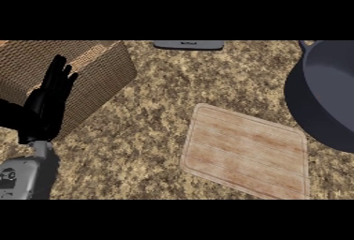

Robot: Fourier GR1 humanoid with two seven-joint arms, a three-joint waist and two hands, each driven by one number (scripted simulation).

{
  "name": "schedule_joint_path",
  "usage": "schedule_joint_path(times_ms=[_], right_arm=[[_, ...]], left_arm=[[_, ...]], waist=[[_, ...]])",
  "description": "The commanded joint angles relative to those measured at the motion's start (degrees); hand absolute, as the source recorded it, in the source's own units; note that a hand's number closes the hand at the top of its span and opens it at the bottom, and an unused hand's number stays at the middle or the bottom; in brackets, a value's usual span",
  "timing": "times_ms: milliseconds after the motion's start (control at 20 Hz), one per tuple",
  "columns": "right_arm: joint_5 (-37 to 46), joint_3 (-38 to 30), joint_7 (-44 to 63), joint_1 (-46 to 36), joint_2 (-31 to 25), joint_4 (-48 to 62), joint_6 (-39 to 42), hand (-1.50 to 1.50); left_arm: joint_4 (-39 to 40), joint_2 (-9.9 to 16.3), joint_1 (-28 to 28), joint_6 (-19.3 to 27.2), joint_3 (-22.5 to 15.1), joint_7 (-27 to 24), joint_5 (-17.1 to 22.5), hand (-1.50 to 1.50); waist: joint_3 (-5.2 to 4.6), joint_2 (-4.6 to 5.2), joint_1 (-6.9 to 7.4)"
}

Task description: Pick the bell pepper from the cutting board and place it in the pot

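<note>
Left of the cutting board [245,152], left hand [48,101] fingers [61,70] straight.

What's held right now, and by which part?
Nothing. The left hand rests open at the view's left, fingers up. The right hand isn't in view; no bell pepper shows.

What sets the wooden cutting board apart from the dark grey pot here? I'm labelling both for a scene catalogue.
The flat wooden cutting board is pale brown, a rounded rectangle lying skewed and almost wholly in view; the dark grey pot is round, deep-walled and cut off by the right edge. The board shows plank grain; the pot is smooth. Both rest on the speckled counter, and no bell pepper shows on or in either.
</note>
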Motion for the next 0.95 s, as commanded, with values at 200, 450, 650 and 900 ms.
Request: schedule_joint_path(times_ms=[200, 450, 650, 900], right_arm=[[-2.59, -2.19, -1.74, 2.77, -5.65, 0.89, 10.41, -1.50], [-3.15, -2.16, -2.17, 4.90, -7.62, -0.34, 13.78, -1.50], [-3.44, -1.92, -1.78, 6.19, -9.28, -1.39, 15.82, -1.50], [-4.07, -1.87, -2.23, 8.22, -9.26, -2.20, 16.27, -1.50]], left_arm=[[-0.81, -0.46, -0.02, 0.04, -0.17, 0.48, 0.35, 0.00], [-0.47, 0.50, 0.53, -0.92, 0.55, 0.05, 0.78, 0.00], [-1.15, -0.54, 0.00, 0.77, -0.02, 0.51, -0.18, 0.00], [-1.67, 0.24, 1.90, -0.59, 0.61, 0.75, 0.92, 0.00]], waist=[[0.26, 0.40, 0.58], [0.31, 0.39, 0.26], [0.49, 0.37, -0.13], [0.47, 0.20, 0.23]])
